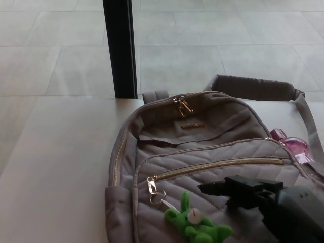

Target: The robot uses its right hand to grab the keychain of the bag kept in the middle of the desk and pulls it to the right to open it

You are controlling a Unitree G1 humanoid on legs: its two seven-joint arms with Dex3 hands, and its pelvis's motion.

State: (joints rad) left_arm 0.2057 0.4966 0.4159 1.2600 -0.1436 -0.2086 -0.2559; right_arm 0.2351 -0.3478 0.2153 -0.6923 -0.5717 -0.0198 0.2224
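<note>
Bag: grey quilted backpack (202,157) lying flat on the desk (55,167), centre-right of the scene, top end pointing far, bottom end running off the near edge.
Front pocket zip: gold zip (217,166) runs left-right across the quilted panel, looks closed along all of its visible length; silver puller (152,186) sits at the left end w/ a small ring hanging below it.
Keychain: green plush toy (197,227), long ears, pale face patch, lying on the bag's front near the bottom edge; joined to the puller ring by a short white cord. Just near and right of the puller.
Right hand: black hand (243,191) comes in from the near right, over the bag's front panel, fingers pointing left toward the plush. Not touching the keychain, a gap shows between them. Holds nothing; fingers look slightly apart, i.e. open.
Left hand: not in shot.
Top zip: gold pullers (183,105) at the far end of the bag, next to the grab handle (155,95).
Strap: padded grey shoulder strap (253,87) lies far right, arcing off the bag.
Pink item: translucent pink object (293,146) at the bag's right side, partly hidden; can't tell what it is.
Background: black post (120,48) stands beyond the desk's far edge, tiled floor (212,45) behind.
</note>
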